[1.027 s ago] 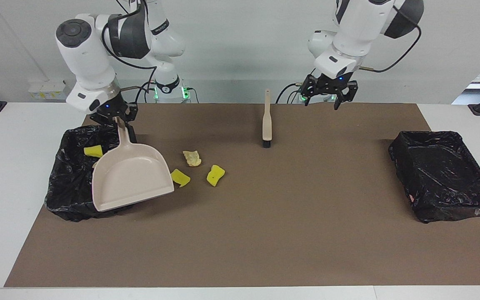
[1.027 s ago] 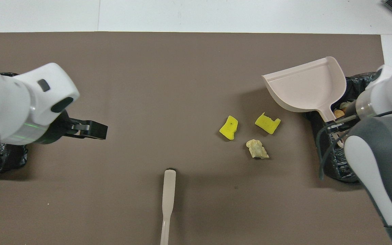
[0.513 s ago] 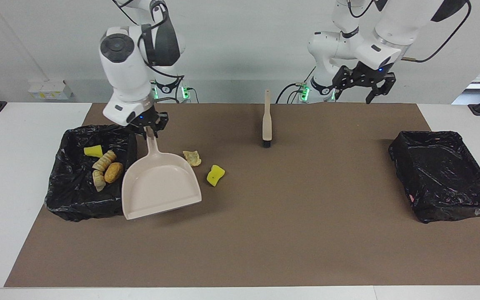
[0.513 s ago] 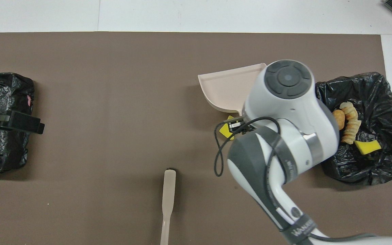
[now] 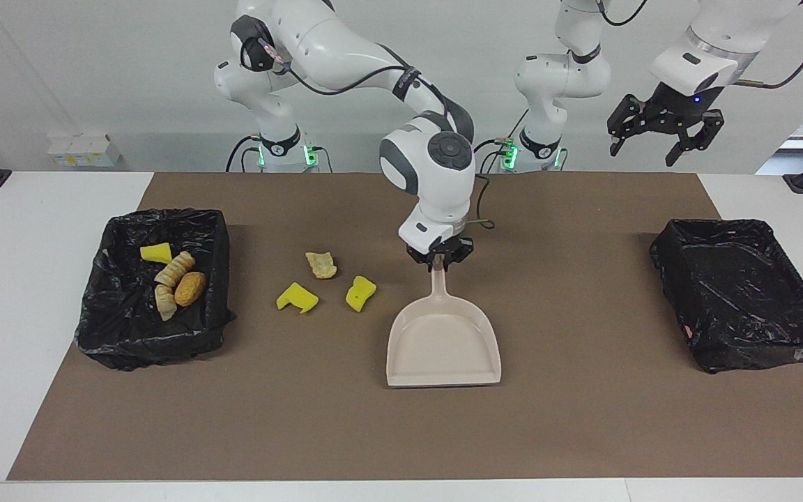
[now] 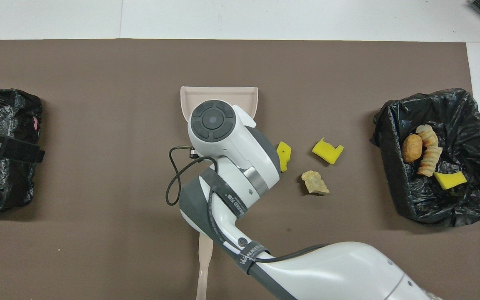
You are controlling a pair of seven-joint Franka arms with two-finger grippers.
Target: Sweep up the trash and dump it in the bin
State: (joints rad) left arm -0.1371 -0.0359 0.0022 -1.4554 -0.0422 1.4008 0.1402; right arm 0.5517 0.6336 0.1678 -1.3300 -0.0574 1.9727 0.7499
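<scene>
While three scraps of trash lie loose on the brown mat (image 5: 583,432), a yellow sponge chunk (image 5: 297,298), a second yellow chunk (image 5: 360,293) and a tan lump (image 5: 321,265), I count four more pieces inside the black-lined bin (image 5: 112,335) at the right arm's end. Beside the loose scraps, toward the table's middle, my right gripper (image 5: 438,259) is clamped on the handle of the beige dustpan (image 5: 443,345), which rests flat on the mat. My left gripper (image 5: 659,136) hangs with jaws spread wide above the second bin (image 5: 743,348).
</scene>
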